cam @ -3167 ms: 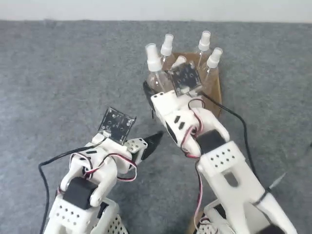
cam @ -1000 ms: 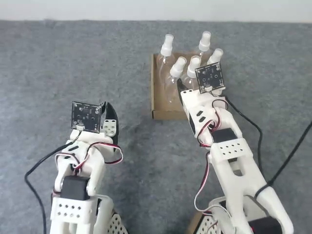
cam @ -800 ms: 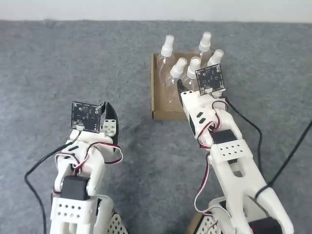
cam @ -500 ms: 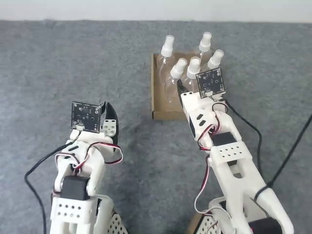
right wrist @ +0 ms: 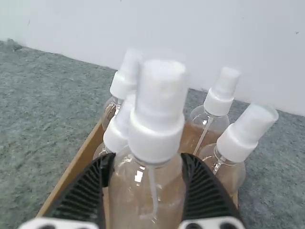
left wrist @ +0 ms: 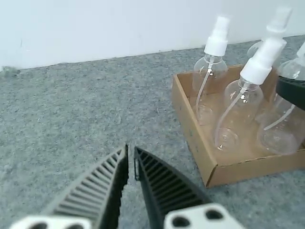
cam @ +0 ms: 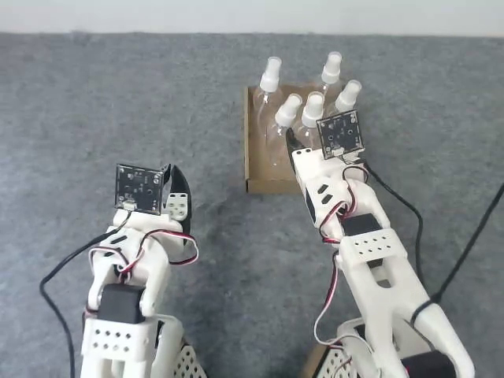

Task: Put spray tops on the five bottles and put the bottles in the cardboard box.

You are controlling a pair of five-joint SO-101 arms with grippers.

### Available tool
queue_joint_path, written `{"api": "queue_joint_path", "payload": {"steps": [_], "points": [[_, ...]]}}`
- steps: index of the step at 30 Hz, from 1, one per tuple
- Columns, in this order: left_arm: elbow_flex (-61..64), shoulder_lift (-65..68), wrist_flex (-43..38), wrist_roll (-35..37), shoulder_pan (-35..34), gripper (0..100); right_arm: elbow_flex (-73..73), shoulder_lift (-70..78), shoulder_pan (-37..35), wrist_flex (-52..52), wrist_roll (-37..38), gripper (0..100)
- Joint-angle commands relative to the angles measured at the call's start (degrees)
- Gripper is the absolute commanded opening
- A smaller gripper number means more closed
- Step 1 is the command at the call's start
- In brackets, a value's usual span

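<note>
Nearest the arms, the left gripper [left wrist: 131, 155] hangs over the grey carpet [left wrist: 62, 109] with its fingers pressed almost together on nothing, well apart from the cardboard box [left wrist: 200, 152]. Farther out, the right gripper [right wrist: 147, 164] pinches a capped bottle [right wrist: 145, 195] by its shoulders inside the box, with four more capped bottles [right wrist: 217, 119] standing upright around and behind it
</note>
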Motion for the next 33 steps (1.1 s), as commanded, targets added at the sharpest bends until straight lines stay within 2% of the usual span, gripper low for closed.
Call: {"api": "queue_joint_path", "payload": {"steps": [1,4,8,12,19,24,33], "points": [[-0.3,-0.9,-1.7,0.7,-0.1,1,-0.3,-0.7,0.7,-1.5,0.8,0.6],[-0.3,-0.9,-1.7,0.7,-0.1,1,-0.3,-0.7,0.8,-1.8,1.3,0.6],[-0.3,-0.9,-1.7,0.7,-0.1,1,-0.2,-0.3,0.7,-1.3,6.6,0.6],[-0.3,-0.9,-1.7,0.7,-0.1,1,-0.2,-0.2,0.7,-1.5,7.0,0.6],[-0.3,-0.9,-1.7,0.7,-0.1,1,0.1,0.0,0.7,-1.3,6.7,0.6],[-0.3,-0.9,-1.6,0.7,-0.1,1,0.2,0.0,0.7,-1.3,1.4,0.6],[-0.3,-0.9,-1.6,0.7,-0.1,1,-0.4,4.0,0.7,-2.2,1.5,0.6]]}}
